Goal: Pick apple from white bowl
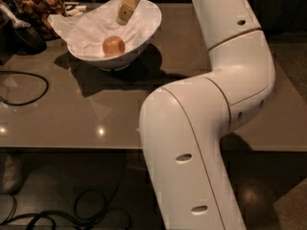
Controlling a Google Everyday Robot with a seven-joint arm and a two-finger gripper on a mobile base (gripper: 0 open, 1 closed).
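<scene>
The apple [113, 46] is small, round and orange-red and lies in the white bowl [146, 30], on crumpled white paper [88, 28]. The bowl stands on the brown table at the back left. My gripper [124, 16] hangs over the bowl's right half, its tan fingers pointing down and left. Its tips are a little above and to the right of the apple, not touching it.
My white arm [216, 104] fills the right and middle of the view and hides part of the table [72, 114]. A black cable [24, 85] loops on the table's left. Dark clutter [29, 13] sits at the back left. Cables lie on the floor [72, 214].
</scene>
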